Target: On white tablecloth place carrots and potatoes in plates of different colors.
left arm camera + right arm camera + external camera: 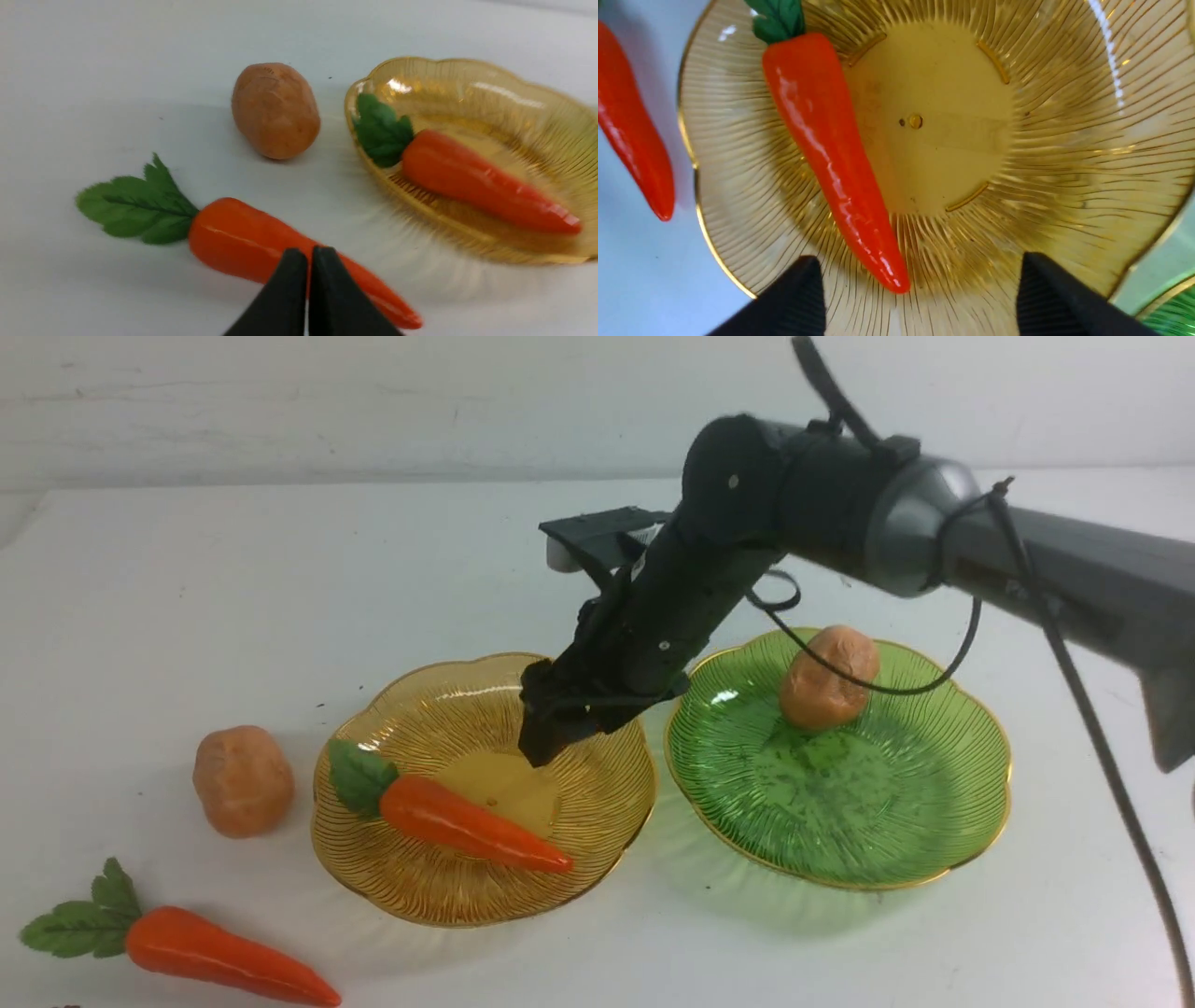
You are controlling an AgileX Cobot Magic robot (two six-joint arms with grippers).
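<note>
Glossy orange toy carrot (471, 826) lies in the amber-yellow ribbed plastic plate (420, 882) — the right pincer (540, 749) hovers above it, jaws apart and empty; left pincer (308, 255) pressed together.

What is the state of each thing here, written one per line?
Amber plate: holds one carrot.
Green plate: holds one potato.
Second carrot: lying on tablecloth.
Second potato: resting on tablecloth.
Right gripper: open, empty, over amber plate.
Left gripper: shut, empty.
</note>
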